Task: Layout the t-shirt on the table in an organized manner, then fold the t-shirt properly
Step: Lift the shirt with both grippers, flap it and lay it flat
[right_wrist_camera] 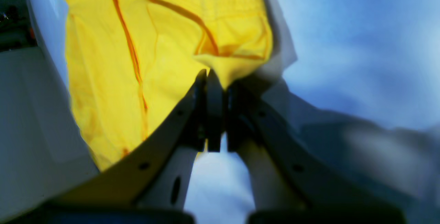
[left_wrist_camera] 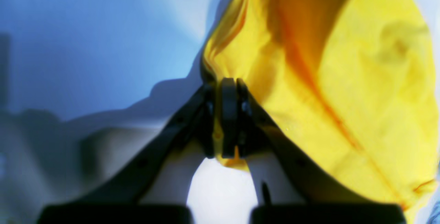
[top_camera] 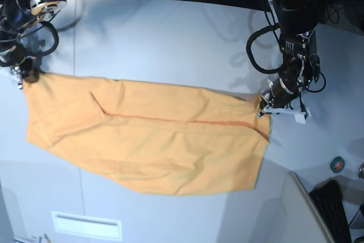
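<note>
Layout mostly done: t-shirt (top_camera: 148, 140) stretched wide across the middle of the bench (top_camera: 170, 32), still creased, one fold line along its length; proper folding not started. At the bench's left edge, right fingers (right_wrist_camera: 215, 79) pinched shut on a shirt corner. Toward the right edge, left fingers (left_wrist_camera: 228, 86) clamped shut on the opposite corner.

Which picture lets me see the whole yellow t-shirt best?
The base view. There the t-shirt lies stretched across the table, seen nearly whole, between both arms. The left wrist view shows only blurry cloth pinched in the left gripper. The right wrist view shows a close-up part held by the right gripper.
</note>
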`<move>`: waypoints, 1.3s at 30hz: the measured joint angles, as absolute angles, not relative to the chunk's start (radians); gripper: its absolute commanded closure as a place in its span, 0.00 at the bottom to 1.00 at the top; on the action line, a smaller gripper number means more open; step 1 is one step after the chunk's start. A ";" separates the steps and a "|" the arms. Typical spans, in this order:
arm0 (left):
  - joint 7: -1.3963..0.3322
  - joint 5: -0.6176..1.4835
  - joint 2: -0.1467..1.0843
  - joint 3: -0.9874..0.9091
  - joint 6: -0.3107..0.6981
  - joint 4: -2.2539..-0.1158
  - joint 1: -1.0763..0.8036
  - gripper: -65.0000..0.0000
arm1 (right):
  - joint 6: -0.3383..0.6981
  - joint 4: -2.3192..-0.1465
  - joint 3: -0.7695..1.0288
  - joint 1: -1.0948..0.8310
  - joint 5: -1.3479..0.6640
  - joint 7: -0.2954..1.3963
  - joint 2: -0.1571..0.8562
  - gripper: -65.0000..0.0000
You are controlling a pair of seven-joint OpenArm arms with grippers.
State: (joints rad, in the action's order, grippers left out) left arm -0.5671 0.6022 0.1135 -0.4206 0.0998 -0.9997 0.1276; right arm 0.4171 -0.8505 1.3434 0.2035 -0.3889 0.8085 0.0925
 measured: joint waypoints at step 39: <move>-0.833 0.491 0.193 -0.123 -0.019 -1.069 0.902 1.00 | 0.296 -1.234 0.630 0.784 -0.340 1.018 0.294 1.00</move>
